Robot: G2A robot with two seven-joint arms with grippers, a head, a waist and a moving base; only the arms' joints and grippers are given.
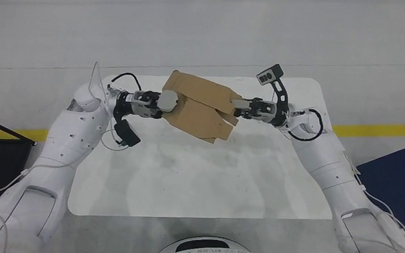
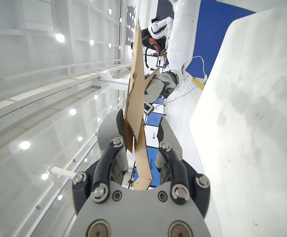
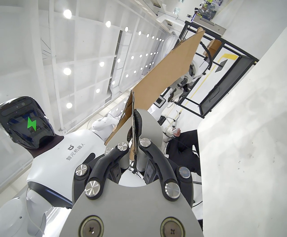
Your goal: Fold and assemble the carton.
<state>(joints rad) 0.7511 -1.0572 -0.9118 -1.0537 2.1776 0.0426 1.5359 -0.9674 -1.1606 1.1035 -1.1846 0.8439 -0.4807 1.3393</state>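
Brown cardboard, the flattened carton (image 1: 200, 106) hangs tilted above the far part of the table (image 1: 187, 186), between the two grippers. The right gripper (image 3: 134, 121) has its fingers pinched tight on one edge. The left gripper (image 2: 141, 128) is parted around the opposite edge: one finger (image 2: 120, 125) touches the board, while the other stands clear.

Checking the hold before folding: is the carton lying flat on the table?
No, the right claw pinches the carton by its edge and holds it up, clear of the table.
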